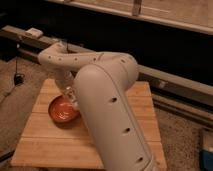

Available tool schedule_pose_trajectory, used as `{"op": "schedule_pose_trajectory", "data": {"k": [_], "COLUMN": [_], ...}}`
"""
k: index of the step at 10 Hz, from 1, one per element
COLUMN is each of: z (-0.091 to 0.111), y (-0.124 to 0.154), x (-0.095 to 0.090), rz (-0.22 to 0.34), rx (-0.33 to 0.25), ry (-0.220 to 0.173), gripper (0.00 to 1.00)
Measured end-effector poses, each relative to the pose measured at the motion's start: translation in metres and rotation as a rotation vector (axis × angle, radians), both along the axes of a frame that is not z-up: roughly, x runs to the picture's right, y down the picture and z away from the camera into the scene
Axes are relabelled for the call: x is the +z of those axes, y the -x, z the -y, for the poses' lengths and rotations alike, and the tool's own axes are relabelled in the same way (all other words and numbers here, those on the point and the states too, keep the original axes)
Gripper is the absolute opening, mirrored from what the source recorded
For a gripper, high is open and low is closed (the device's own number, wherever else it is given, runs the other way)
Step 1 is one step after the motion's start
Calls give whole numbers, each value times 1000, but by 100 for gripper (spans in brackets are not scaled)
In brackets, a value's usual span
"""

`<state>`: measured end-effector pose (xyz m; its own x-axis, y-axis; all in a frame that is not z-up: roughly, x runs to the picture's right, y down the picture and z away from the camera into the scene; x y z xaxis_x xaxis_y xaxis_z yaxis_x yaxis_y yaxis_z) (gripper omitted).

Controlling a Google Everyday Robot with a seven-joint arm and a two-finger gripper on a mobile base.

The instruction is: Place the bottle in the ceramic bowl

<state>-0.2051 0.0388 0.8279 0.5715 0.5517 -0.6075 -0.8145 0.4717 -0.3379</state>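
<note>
Gripper [71, 96] sits low over right rim of ceramic bowl [61, 110], mostly hidden behind the big white arm [107, 107]. Cannot tell its grasp state. Bottle not discernible; whether it is in the gripper or the bowl, cannot tell. Bowl rests on left part of wooden table [50, 142]. Metal rail [175, 85] runs along far side.

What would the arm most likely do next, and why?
Probably ease a little lower, then let go. The gripper hangs at the right rim of the shallow orange-red glazed bowl on the wooden table; the arm mostly hides the small white bottle.
</note>
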Motion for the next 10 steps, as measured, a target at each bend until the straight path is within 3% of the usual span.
{"op": "schedule_pose_trajectory", "data": {"k": [3, 7, 10], "z": [-18, -28, -27], "y": [22, 36, 34], "x": [10, 7, 7], "rz": [34, 81, 78], "rx": [-39, -49, -47], "ry": [45, 73, 72], "gripper": [37, 73, 75]}}
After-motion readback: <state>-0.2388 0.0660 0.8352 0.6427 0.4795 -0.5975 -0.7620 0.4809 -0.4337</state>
